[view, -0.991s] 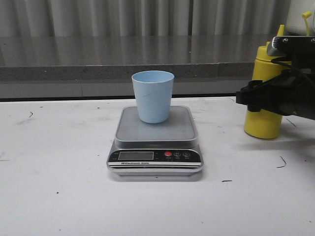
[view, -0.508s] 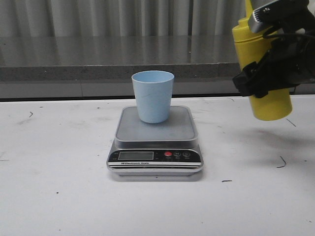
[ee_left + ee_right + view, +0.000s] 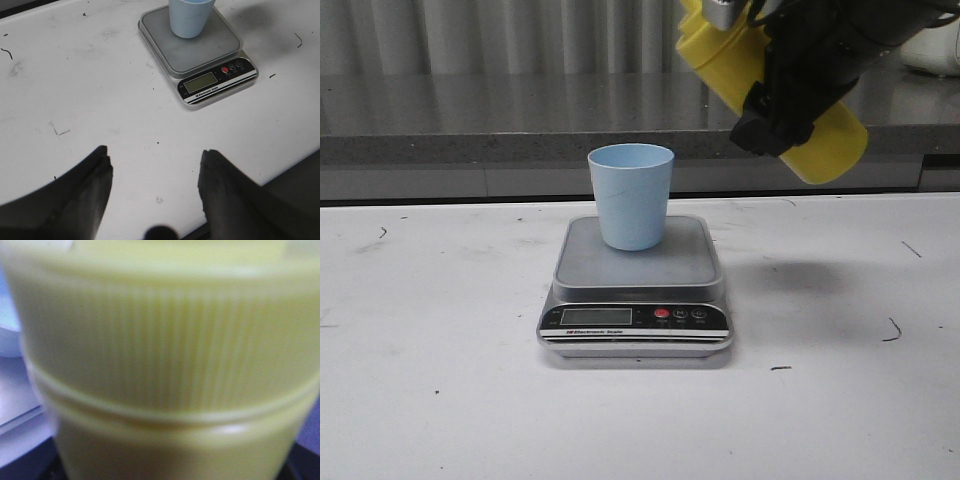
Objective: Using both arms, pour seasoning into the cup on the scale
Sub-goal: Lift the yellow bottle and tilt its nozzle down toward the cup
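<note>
The pale blue cup point(image 3: 631, 195) stands upright on the scale's grey platform point(image 3: 636, 262); both also show in the left wrist view, the cup point(image 3: 190, 17) on the scale point(image 3: 200, 55). My right gripper point(image 3: 790, 85) is shut on the yellow seasoning bottle point(image 3: 830, 140) and holds it in the air, tilted with its top toward the upper left, above and right of the cup. The nozzle is out of the frame. The bottle point(image 3: 165, 360) fills the right wrist view. My left gripper point(image 3: 155, 160) is open and empty over bare table, short of the scale.
A grey counter ledge point(image 3: 470, 120) runs along the back of the white table point(image 3: 440, 400). The table's near edge shows by the left gripper point(image 3: 280, 175).
My right gripper has lifted the seasoning bottle off the table at the right, carried it up and to the left, and tipped it toward the cup. The cup and scale have not moved.
</note>
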Available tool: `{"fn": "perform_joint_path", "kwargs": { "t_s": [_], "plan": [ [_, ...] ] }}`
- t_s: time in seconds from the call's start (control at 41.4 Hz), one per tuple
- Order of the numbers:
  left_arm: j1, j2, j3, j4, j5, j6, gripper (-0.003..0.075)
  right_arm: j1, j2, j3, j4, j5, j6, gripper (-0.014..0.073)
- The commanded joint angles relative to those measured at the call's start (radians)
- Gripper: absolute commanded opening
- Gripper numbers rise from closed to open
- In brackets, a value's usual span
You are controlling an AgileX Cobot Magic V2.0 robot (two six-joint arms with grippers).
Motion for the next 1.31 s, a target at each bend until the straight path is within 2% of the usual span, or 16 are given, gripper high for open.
{"fn": "perform_joint_path", "kwargs": {
  "t_s": [0.0, 0.193, 0.411, 0.919, 1.281],
  "plan": [
    [-0.007, -0.004, -0.025, 0.000, -0.064, -0.004, 0.0388, 0.010, -0.019, -0.099, -0.066, -0.018, -0.038, 0.0370],
    [-0.007, -0.004, -0.025, 0.000, -0.064, -0.004, 0.0388, 0.032, 0.035, -0.183, -0.246, 0.112, -0.038, 0.0308],
    [-0.007, -0.004, -0.025, 0.000, -0.064, -0.004, 0.0388, 0.038, 0.081, -0.259, -0.439, 0.239, -0.035, 0.0309],
    [-0.007, -0.004, -0.025, 0.000, -0.064, -0.004, 0.0388, 0.090, 0.122, -0.317, -0.860, 0.297, -0.033, 0.0309],
    [-0.007, -0.004, -0.025, 0.000, -0.064, -0.004, 0.0388, 0.098, 0.123, -0.317, -1.034, 0.315, 0.068, 0.0309]
  ]
}}
